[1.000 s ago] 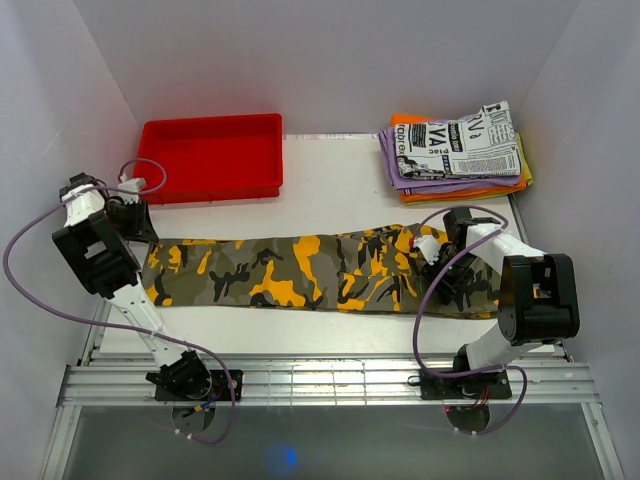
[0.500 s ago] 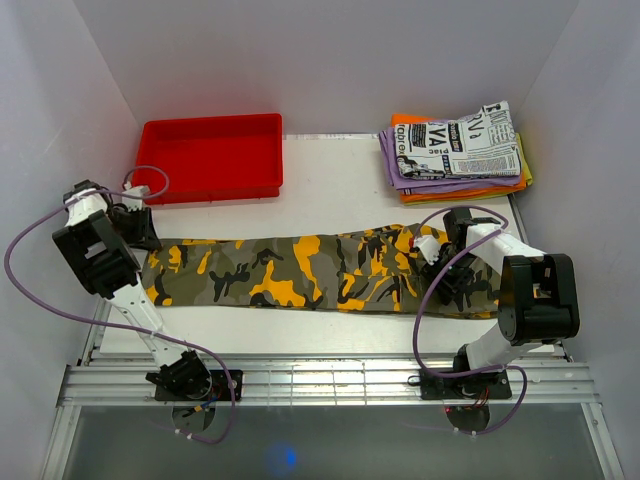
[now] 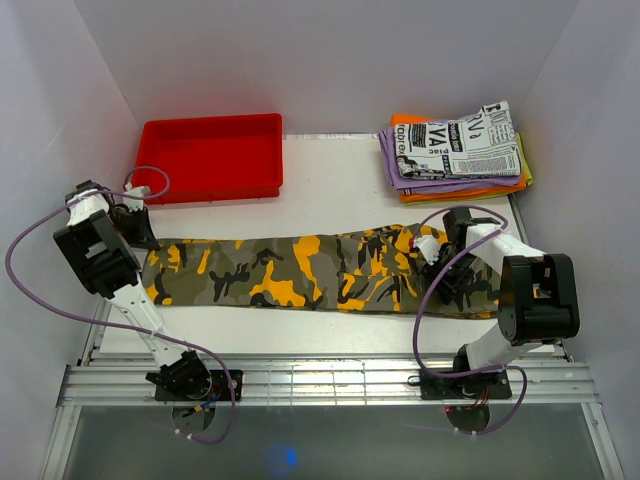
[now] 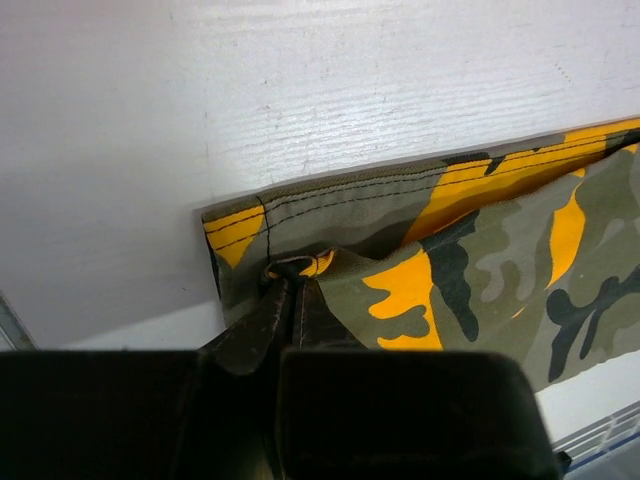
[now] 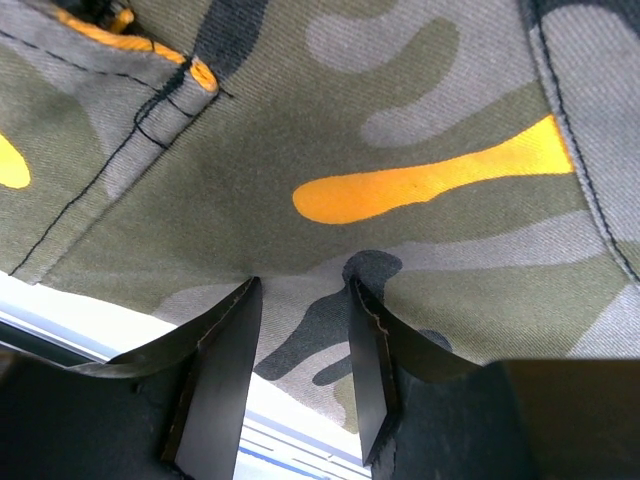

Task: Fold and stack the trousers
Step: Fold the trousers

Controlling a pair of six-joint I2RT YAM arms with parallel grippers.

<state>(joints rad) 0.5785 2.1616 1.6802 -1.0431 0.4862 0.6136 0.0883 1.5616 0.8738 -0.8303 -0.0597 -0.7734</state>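
Observation:
The camouflage trousers [image 3: 300, 272] lie flat in a long strip across the table, left to right. My left gripper [image 3: 142, 236] is at their left end. In the left wrist view it [image 4: 291, 272] is shut on the hemmed corner of the trousers [image 4: 480, 250], and the cloth bunches at the fingertips. My right gripper [image 3: 441, 266] is over the right end. In the right wrist view it [image 5: 300, 288] is open, both fingertips [image 5: 238, 310] resting on the trousers [image 5: 400, 130] near their near edge.
A red tray [image 3: 210, 180] stands at the back left. A stack of folded garments [image 3: 455, 150], newspaper print on top of purple and orange, sits at the back right. White walls close in on both sides. The metal rail [image 3: 320, 380] runs along the near edge.
My left gripper has shifted slightly down and right onto the left end of the trousers. The right arm and the trousers have not visibly moved.

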